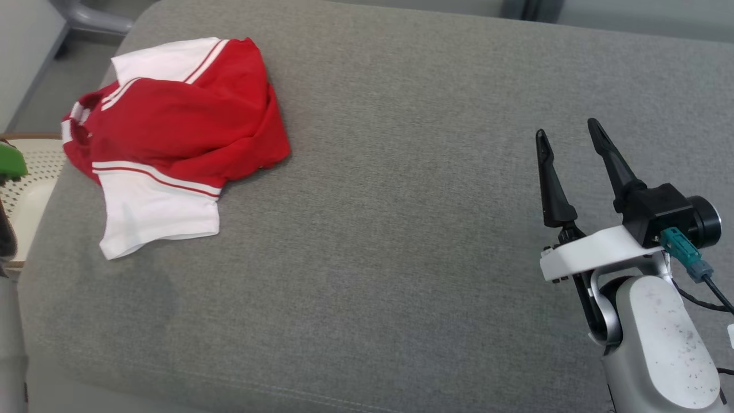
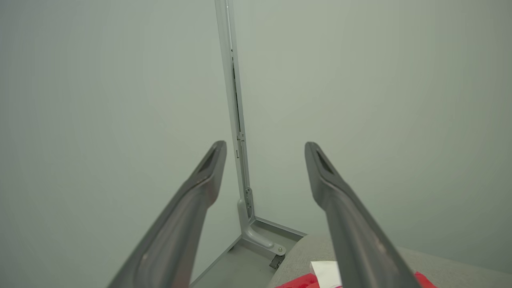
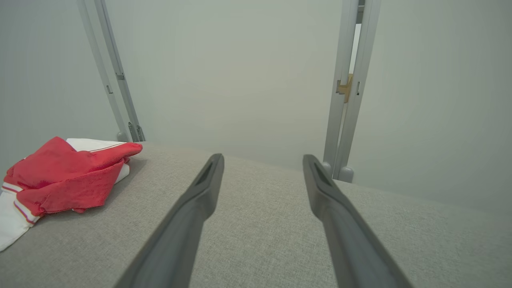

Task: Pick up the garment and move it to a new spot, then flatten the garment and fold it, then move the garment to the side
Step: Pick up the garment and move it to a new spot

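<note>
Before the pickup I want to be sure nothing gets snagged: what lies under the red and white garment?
The garment rests bunched on the grey cushion, whose fabric shows beside it and in front of it. Anything beneath its folds is covered and cannot be seen.

The right gripper hangs over the grey cushion, its two dark fingers spread wide with nothing between them. Well to the left, the red-and-white garment lies crumpled on the cushion. Beyond the far edge stand pale wall panels and grey metal posts.
</note>
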Robot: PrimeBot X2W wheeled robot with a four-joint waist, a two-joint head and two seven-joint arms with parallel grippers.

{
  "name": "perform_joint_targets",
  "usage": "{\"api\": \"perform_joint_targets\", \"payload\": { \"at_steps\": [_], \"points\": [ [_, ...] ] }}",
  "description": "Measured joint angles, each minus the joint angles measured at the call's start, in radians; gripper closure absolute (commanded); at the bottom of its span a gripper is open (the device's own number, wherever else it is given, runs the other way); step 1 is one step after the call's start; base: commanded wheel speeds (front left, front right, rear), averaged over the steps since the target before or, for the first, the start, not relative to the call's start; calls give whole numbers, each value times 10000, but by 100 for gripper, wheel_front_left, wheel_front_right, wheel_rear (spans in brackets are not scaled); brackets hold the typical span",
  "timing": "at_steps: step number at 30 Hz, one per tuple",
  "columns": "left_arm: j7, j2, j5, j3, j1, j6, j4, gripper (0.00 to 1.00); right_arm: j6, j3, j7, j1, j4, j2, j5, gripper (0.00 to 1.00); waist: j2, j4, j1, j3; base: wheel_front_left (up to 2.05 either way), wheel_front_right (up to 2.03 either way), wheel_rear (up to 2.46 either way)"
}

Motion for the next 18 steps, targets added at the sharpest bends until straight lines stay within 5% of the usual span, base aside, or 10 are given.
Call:
{"api": "perform_joint_targets", "payload": {
  "at_steps": [10,18],
  "points": [
    [765,652,-171,-345,-2161,-702,2497,0,0,-280,224,-297,-974,-79,-245,0,0,-1246,0,1390,0,0,0],
    [2602,817,-437,-953,-3341,-1478,5177,0,0,-437,347,-525,-1360,-222,-276,0,0,-1895,1,2446,0,0,0]
  ]
}}
